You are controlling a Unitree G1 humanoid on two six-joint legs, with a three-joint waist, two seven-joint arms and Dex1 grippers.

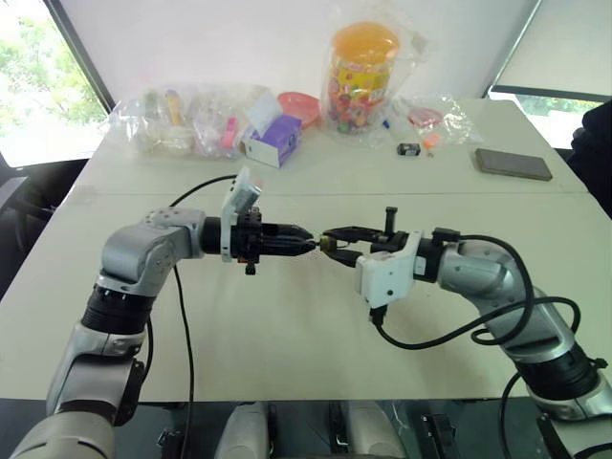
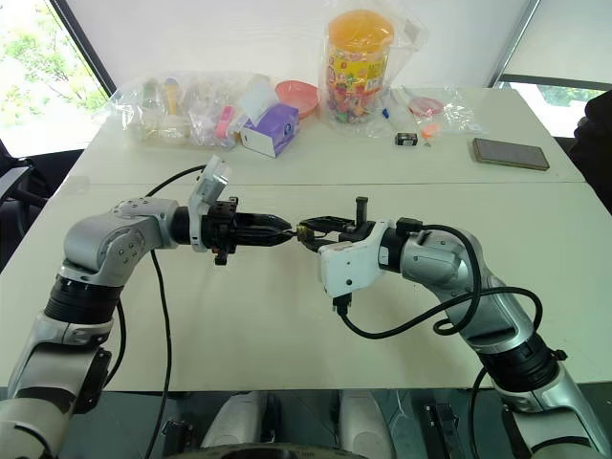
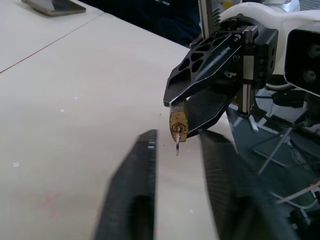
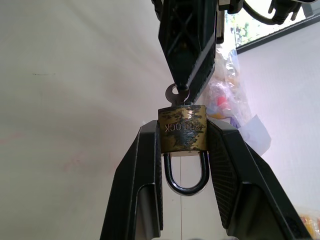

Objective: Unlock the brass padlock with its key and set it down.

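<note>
The brass padlock [image 4: 182, 129] is clamped by its sides in my right gripper [image 4: 182, 134], held above the middle of the white table [image 1: 287, 325]. Its silvery shackle [image 4: 186, 176] points back toward my right wrist, and both shackle legs run into the body. The key [image 4: 174, 94] sticks out of the keyhole toward my left gripper [image 3: 179, 137]. That gripper points straight at the lock, tip to tip with the right one. Its fingers [image 3: 135, 180] stand apart on either side of the key [image 3: 177, 144], with a gap showing on both sides.
Along the table's far edge lie clear plastic bags [image 1: 182, 120] of small items, a purple box [image 1: 274, 139], a pink bowl [image 1: 298, 103] and a jar of sweets with an orange lid [image 1: 363, 72]. A small black item [image 1: 408, 149] and a dark flat slab [image 1: 513, 163] lie far right.
</note>
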